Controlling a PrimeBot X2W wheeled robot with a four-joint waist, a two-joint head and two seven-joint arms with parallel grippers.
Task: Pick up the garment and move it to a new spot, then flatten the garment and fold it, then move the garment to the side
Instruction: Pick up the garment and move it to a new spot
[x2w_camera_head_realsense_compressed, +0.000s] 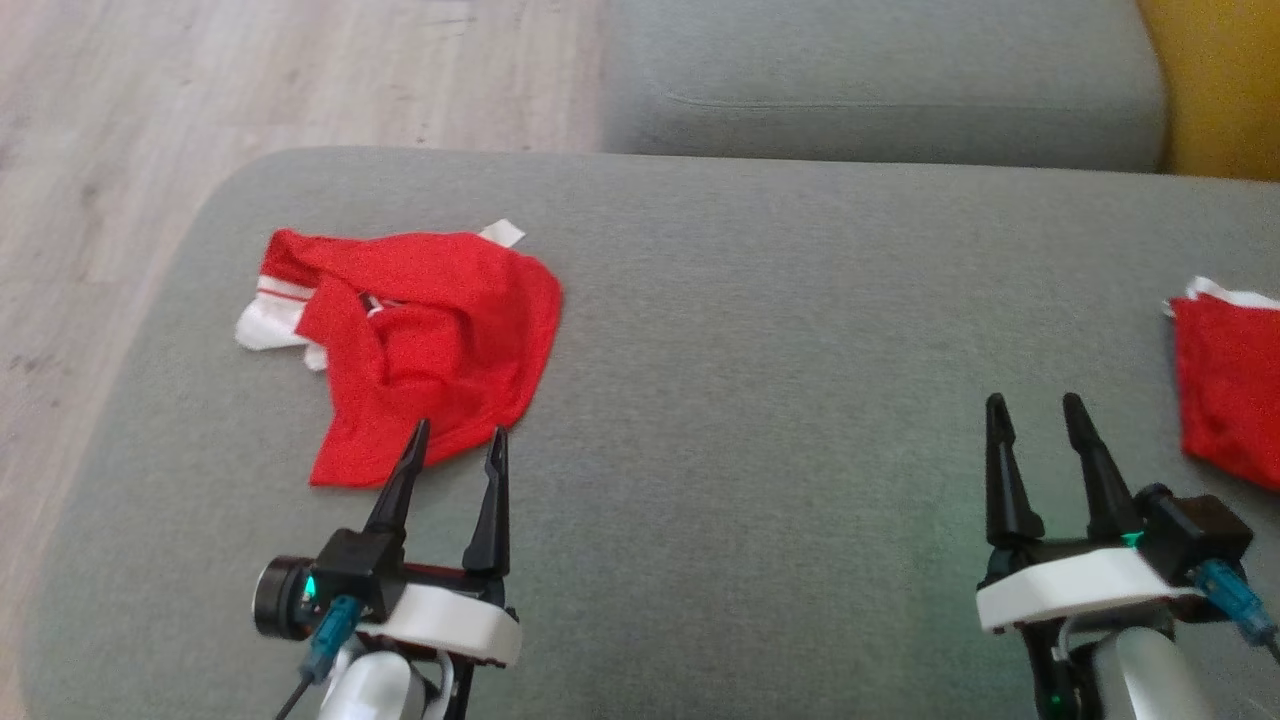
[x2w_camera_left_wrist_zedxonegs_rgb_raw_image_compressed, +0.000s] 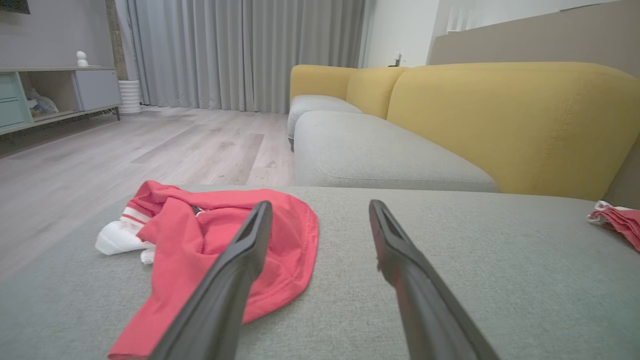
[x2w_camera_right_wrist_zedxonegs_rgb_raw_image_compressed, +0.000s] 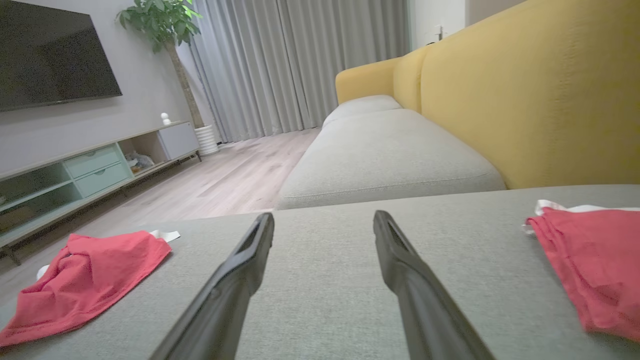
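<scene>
A crumpled red garment (x2w_camera_head_realsense_compressed: 430, 340) with white trim lies on the left part of the grey sofa cushion (x2w_camera_head_realsense_compressed: 760, 330); the left wrist view shows this garment (x2w_camera_left_wrist_zedxonegs_rgb_raw_image_compressed: 210, 250) close ahead, and the right wrist view has the garment (x2w_camera_right_wrist_zedxonegs_rgb_raw_image_compressed: 85, 280) at its lower left. My left gripper (x2w_camera_head_realsense_compressed: 458, 432) is open, its fingertips at the garment's near edge with nothing between them. My right gripper (x2w_camera_head_realsense_compressed: 1030, 402) stands open over bare cushion, a short way left of a second red cloth (x2w_camera_head_realsense_compressed: 1230, 385). In the left wrist view my left gripper (x2w_camera_left_wrist_zedxonegs_rgb_raw_image_compressed: 320, 202) points past the garment's right edge.
The second red cloth (x2w_camera_right_wrist_zedxonegs_rgb_raw_image_compressed: 590, 265) with a white edge lies at the cushion's right side. Another grey seat (x2w_camera_head_realsense_compressed: 880, 80) sits behind, with a yellow backrest (x2w_camera_right_wrist_zedxonegs_rgb_raw_image_compressed: 525, 90) to the right. Wooden floor (x2w_camera_head_realsense_compressed: 150, 130) drops off beyond the cushion's left edge. A TV cabinet (x2w_camera_right_wrist_zedxonegs_rgb_raw_image_compressed: 100, 165) stands far off.
</scene>
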